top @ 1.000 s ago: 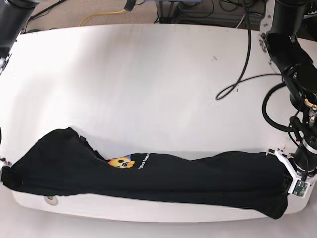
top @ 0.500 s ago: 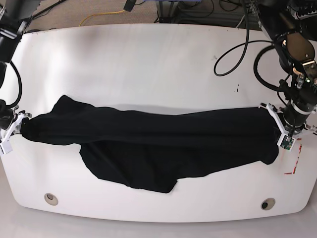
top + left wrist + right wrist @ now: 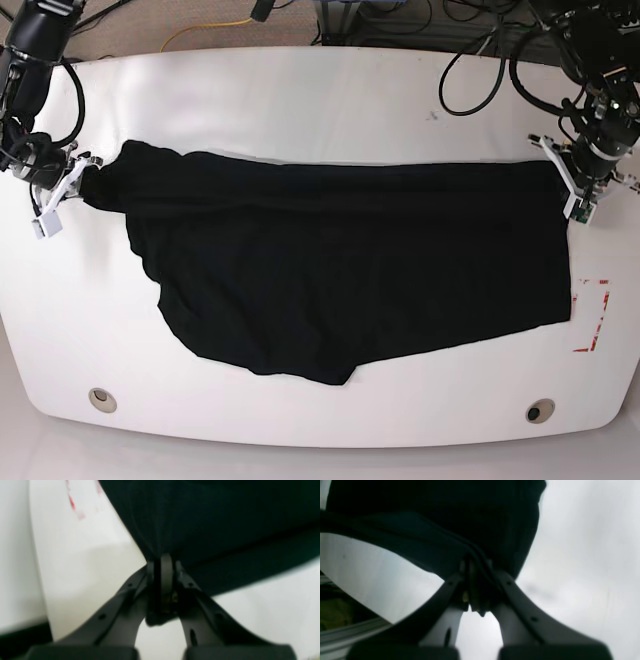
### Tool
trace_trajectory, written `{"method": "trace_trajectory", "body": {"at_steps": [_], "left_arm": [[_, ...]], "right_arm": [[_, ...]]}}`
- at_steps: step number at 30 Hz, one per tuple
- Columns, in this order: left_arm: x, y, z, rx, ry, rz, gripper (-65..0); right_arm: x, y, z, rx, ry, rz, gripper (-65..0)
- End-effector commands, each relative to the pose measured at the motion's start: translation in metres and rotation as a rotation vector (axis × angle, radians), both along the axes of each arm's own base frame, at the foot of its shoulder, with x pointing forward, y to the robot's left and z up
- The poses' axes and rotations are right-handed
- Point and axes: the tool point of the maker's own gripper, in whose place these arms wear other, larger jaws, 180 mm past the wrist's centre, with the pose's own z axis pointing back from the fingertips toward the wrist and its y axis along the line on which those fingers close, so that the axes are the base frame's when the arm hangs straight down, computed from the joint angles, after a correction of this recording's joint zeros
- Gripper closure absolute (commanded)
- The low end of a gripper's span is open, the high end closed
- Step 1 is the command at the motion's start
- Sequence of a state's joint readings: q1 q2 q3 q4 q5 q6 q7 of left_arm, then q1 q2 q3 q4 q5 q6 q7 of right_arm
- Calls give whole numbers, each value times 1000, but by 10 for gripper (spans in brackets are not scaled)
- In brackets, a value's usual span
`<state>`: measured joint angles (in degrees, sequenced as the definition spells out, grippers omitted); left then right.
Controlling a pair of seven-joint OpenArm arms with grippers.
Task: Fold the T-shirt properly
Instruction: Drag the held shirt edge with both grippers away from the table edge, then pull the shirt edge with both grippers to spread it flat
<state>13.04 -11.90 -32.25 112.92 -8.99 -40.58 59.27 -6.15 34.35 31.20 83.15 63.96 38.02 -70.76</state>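
The black T-shirt (image 3: 340,260) is stretched wide across the white table (image 3: 300,110), its top edge pulled taut and its lower part spread toward the front; no print shows. At the right end of that edge my left gripper (image 3: 566,180) is shut on the cloth. In the left wrist view the left gripper (image 3: 162,562) pinches a bunched fold of the T-shirt (image 3: 212,517). On the left of the base view my right gripper (image 3: 78,178) is shut on the other end. The right wrist view shows the right gripper (image 3: 476,566) clamped on a seam of the T-shirt (image 3: 445,517).
Red corner marks (image 3: 592,320) lie on the table at the right, just past the shirt's edge. Two round holes (image 3: 100,400) sit near the front edge. Cables (image 3: 480,70) run over the back right of the table.
Both grippers have carried the shirt's edge from the front of the table toward the back. The shirt has opened from a narrow band into a wide spread sheet.
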Motion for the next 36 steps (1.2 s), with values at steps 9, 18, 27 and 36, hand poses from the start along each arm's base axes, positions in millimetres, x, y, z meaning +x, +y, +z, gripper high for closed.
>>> {"method": "trace_trajectory", "body": {"at_steps": [9, 18, 27, 36], "left_arm": [[-42, 42, -5, 75, 74, 123, 0], [-27, 47, 0, 62, 41, 139, 0], [-12, 55, 4, 57, 18, 146, 0], [3, 76, -18, -22, 24, 178, 0]], "right_arm": [[-8, 8, -11, 20, 15, -15, 0], [28, 30, 6, 89, -86, -19, 0], [77, 50, 15, 26, -145, -34, 0], [107, 63, 13, -104, -145, -25, 0]]}}
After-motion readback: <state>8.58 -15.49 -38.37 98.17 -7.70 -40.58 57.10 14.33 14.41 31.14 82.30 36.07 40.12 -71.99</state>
